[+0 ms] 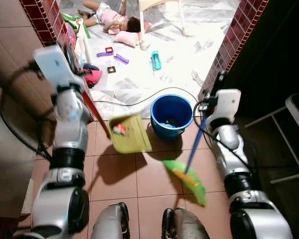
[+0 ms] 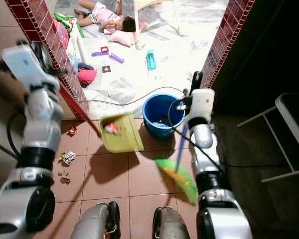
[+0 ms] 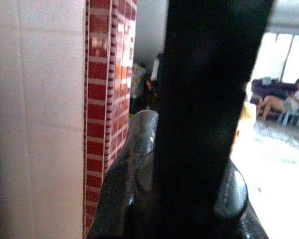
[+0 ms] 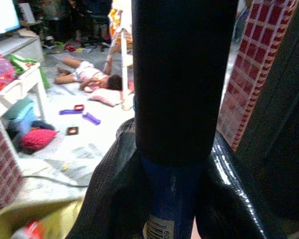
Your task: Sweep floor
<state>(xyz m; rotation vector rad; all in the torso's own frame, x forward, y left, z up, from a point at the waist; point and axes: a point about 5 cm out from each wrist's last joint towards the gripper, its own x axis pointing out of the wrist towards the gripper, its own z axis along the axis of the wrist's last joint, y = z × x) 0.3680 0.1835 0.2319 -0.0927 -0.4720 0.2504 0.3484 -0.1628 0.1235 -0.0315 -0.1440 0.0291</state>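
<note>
Above the red floor tiles (image 1: 114, 189), left fingers (image 3: 134, 164) clamped on the dustpan (image 1: 129, 133) handle, dustpan raised beside the blue bucket (image 1: 170, 115), right fingers (image 4: 109, 189) gripping the broom (image 1: 189, 179) shaft, green bristles near the feet.

The broom (image 1: 189, 172) hangs tilted, blue handle running up toward the blue bucket (image 1: 171, 116), green bristle head low over the red-brown tiled floor (image 1: 139, 184) just on the robot's side of it. The yellow-green dustpan (image 1: 128, 133) is held up just left of the bucket, a red-and-white scrap lying in its tray, its red handle slanting up-left.
</note>
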